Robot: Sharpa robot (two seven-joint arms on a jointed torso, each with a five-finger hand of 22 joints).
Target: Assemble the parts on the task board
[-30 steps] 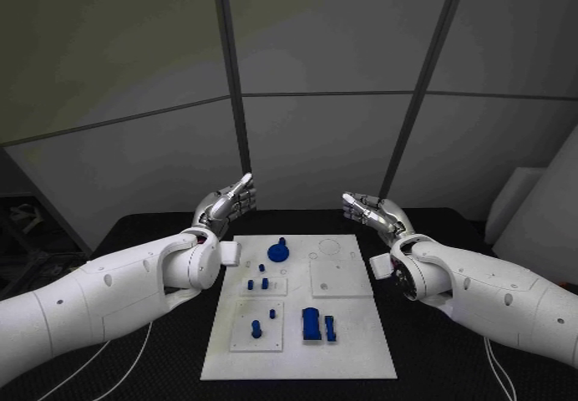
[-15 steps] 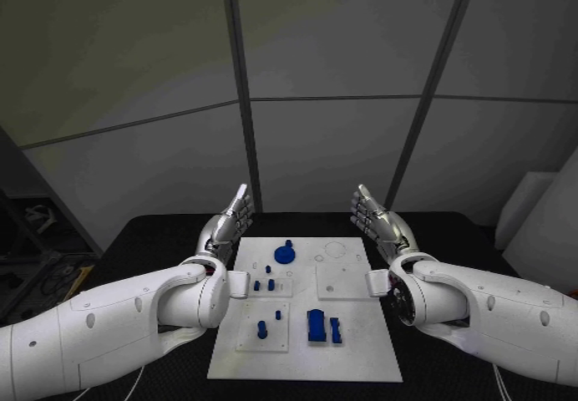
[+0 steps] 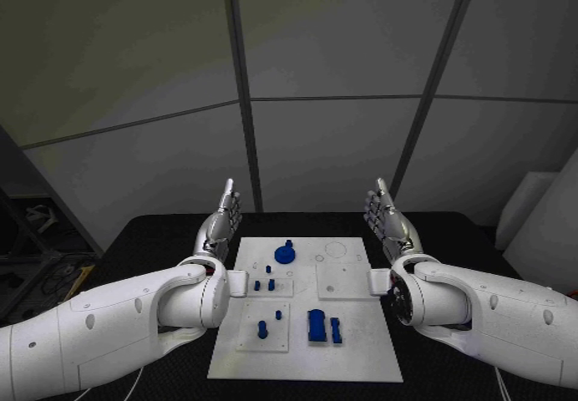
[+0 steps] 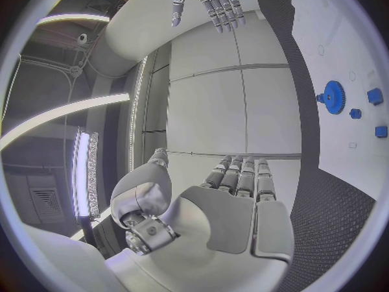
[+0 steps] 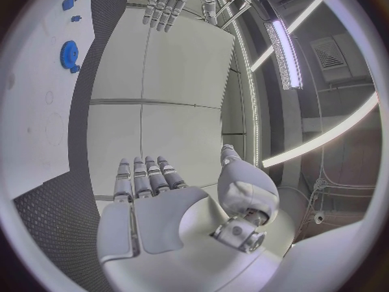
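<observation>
Two robot hands, left robot hand (image 3: 220, 215), right robot hand (image 3: 387, 220), empty (fingers straight), palms edge-on

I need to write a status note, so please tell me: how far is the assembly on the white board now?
It looks barely started. Done: nothing I can confirm; blue parts lie or stand spread over the task board, including a gear-like piece. In hand: nothing; the left hand and right hand are raised with fingers straight beside the board's far end, holding no part. Left: apparently all the picking and fitting.
</observation>
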